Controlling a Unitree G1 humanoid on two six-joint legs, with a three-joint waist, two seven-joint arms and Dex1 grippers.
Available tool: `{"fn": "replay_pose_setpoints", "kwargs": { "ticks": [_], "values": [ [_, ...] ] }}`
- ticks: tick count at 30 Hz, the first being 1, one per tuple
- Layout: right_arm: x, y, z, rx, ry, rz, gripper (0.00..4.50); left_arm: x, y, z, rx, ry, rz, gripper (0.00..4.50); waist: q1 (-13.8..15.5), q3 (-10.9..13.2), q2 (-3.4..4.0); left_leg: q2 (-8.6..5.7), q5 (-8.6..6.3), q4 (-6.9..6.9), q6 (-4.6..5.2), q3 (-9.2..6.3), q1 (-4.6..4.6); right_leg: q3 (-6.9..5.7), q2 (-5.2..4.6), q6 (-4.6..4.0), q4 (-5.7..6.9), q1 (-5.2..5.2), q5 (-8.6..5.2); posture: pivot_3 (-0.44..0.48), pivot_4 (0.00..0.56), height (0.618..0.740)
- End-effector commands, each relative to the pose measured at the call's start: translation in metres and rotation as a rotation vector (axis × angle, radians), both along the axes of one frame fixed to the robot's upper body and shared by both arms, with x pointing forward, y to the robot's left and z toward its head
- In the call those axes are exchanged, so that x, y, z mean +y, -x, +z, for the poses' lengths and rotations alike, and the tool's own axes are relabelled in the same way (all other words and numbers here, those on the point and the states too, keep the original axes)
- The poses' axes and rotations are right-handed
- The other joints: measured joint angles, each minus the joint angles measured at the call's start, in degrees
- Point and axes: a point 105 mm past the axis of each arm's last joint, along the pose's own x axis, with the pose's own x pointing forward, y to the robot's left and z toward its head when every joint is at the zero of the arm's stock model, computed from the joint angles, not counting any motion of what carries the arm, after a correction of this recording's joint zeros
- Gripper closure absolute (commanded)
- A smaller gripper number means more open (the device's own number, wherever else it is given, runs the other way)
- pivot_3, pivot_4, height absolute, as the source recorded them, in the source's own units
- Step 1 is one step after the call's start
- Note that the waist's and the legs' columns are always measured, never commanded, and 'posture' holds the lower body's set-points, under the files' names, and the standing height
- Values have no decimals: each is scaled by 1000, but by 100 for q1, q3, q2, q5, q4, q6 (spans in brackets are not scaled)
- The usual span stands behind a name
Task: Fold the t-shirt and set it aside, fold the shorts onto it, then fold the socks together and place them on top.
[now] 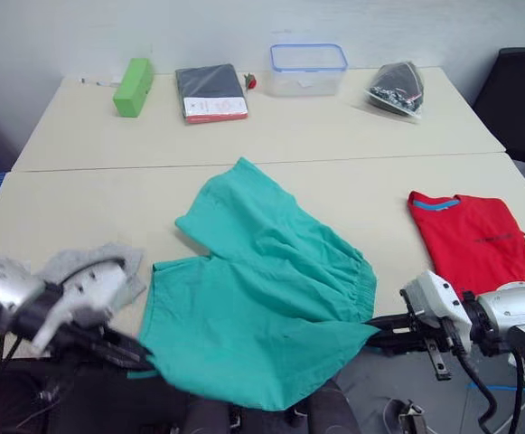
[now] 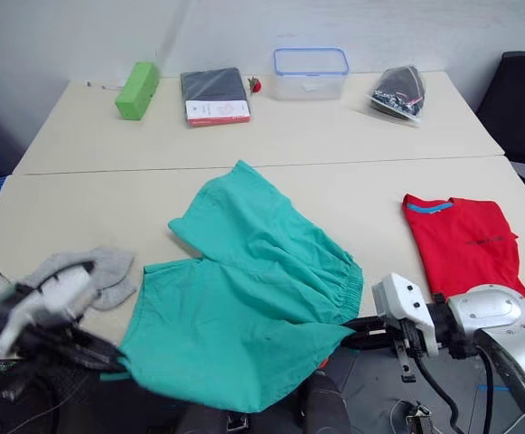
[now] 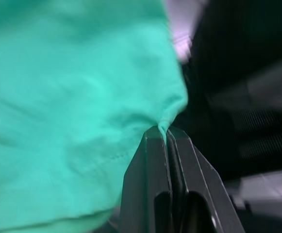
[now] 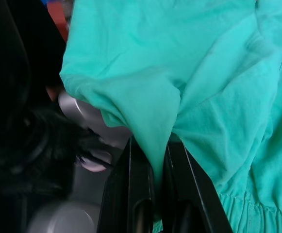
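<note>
The shorts (image 1: pixel 262 298) lie spread on the near half of the table (image 1: pixel 90 194), with their nearest portion hanging over the table's front edge toward the robot. The left gripper (image 3: pixel 166 132) has its fingers pressed together on a thin pinch of the shorts' near left corner, and the right gripper (image 4: pixel 156 160) has its fingers clamped on a fold of fabric at the near right corner, close to the gathered waistband. Risk assessment: each hold takes in only a narrow edge of soft cloth, so a lift or pull at unequal rate could draw the fabric out of one pair of fingers and let that side drop off the table edge. A second risk is that the far leg tip (image 1: pixel 240 167) drags rather than lifts during the fold, which would bunch the cloth into an uneven stack. A sideways carry toward the t-shirt (image 1: pixel 472 240), which lies folded at the right of the table, well apart from the shorts, could also sweep a trailing leg across it and disturb it. The socks (image 1: pixel 99 271) rest just beside the shorts' left edge and could be caught and pulled along. Orientation: the long axis of the shorts runs from the near right, at the waistband, to the far left, with one leg pointing away from the robot toward the table's middle seam.
</note>
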Motion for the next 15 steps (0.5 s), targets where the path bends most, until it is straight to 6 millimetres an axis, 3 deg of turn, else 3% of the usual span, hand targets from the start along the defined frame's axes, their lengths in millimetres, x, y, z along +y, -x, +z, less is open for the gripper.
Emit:
{"fn": "replay_pose_setpoints", "kwargs": {
  "ticks": [1, 4, 8, 12, 15],
  "values": [
    [-7, -10, 7, 49, -37, -98, 4500, -2, -41, 27, -67, 88, 68, 4482, 61, 0, 0, -3, 2, 0, 3, 2, 4, -5, 16, 1, 3, 5, 1, 0, 150, 740],
    [-10, -19, 8, 96, -88, -188, 4500, -17, -100, 51, -180, 156, 195, 4482, 178, -4, -7, -5, 17, 2, 24, 8, 5, -3, 57, 15, 3, 6, 9, 0, 150, 740],
    [-14, -28, 16, 144, -165, -285, 4500, -31, -137, 58, -321, 112, 175, 4482, 146, -7, -19, -8, 24, 14, 29, 20, -7, 2, 62, 22, 17, -1, 14, 0, 150, 740],
    [-23, -38, 20, 230, -249, -394, 4500, -49, -198, 63, -526, 111, 329, 4482, 169, 0, -34, -1, 22, 21, 35, 34, -12, 4, 60, 25, -1, -9, 15, 0, 150, 740],
    [-33, -43, 19, 282, -278, -464, 4500, -65, -231, 80, -648, 175, 457, 4482, 168, 6, -46, 0, 18, 30, 45, 29, -15, 5, 55, 27, -2, -9, 16, 0, 150, 740]
  ]
}}
